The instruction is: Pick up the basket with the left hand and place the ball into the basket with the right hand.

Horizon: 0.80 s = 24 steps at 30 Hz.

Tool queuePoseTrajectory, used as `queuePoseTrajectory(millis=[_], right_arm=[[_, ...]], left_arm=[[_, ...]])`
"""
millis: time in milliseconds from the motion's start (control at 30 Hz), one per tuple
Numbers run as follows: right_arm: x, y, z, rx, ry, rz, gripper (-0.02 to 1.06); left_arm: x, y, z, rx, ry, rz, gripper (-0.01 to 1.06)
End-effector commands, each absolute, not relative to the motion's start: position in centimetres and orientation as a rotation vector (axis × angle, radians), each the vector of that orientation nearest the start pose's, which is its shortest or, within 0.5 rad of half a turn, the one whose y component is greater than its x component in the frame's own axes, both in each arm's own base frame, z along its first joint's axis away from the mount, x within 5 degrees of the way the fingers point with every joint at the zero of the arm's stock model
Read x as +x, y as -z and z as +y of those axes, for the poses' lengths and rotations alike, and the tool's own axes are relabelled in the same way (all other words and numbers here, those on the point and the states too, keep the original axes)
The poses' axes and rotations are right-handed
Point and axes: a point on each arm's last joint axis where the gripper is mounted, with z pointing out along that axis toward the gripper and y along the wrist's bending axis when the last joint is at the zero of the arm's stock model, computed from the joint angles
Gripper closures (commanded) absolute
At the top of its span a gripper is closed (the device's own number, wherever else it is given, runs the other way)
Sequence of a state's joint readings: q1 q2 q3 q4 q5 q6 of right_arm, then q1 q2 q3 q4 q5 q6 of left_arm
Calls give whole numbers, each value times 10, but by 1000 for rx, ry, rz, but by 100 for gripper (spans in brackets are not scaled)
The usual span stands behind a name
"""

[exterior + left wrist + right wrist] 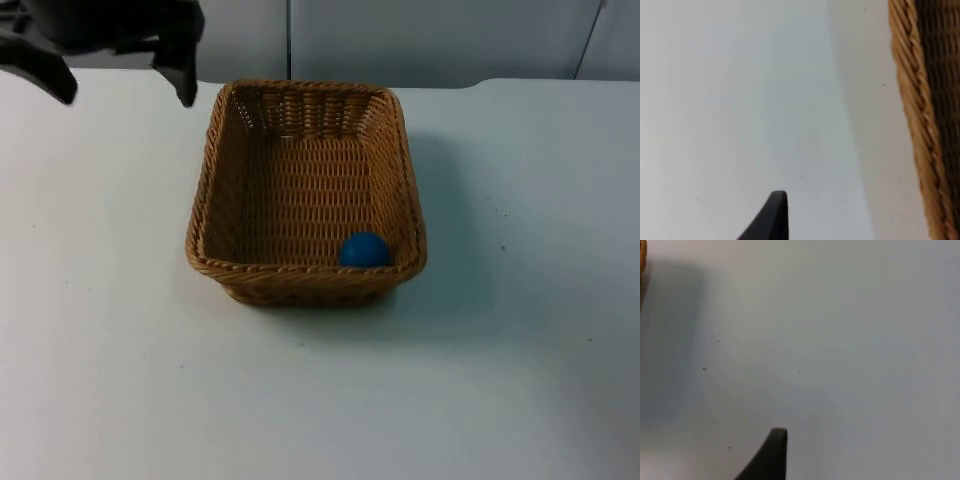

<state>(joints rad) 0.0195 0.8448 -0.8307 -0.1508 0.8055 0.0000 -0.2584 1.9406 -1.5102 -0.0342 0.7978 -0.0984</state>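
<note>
A brown wicker basket (212, 170) stands on the white table, a little behind its middle. A blue ball (363, 249) lies inside it, against the near wall by the right corner. My left gripper (120, 82) hangs open above the table, just off the basket's far left corner, with nothing between its fingers. The left wrist view has the basket's braided rim (917, 125) beside bare table. My right gripper (777, 442) is over bare table to the right of the basket, and a sliver of the basket's rim (642, 260) is in its view.
The white table (110, 350) runs wide around the basket on the left, right and near sides. A grey partition wall (440, 40) closes off the table's far edge just behind the basket.
</note>
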Motion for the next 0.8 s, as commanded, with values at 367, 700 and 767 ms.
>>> queuePoseTrajectory(millis=[367, 700, 767], right_arm=[[159, -341, -5, -82, 139, 2271, 0], [159, -341, -5, -82, 139, 2271, 0], [159, -341, -5, -82, 139, 2271, 0]], left_arm=[[376, -315, -98, 206, 107, 2466, 0], [293, -391, -84, 260, 229, 2286, 0], [273, -397, -78, 270, 221, 2262, 0]])
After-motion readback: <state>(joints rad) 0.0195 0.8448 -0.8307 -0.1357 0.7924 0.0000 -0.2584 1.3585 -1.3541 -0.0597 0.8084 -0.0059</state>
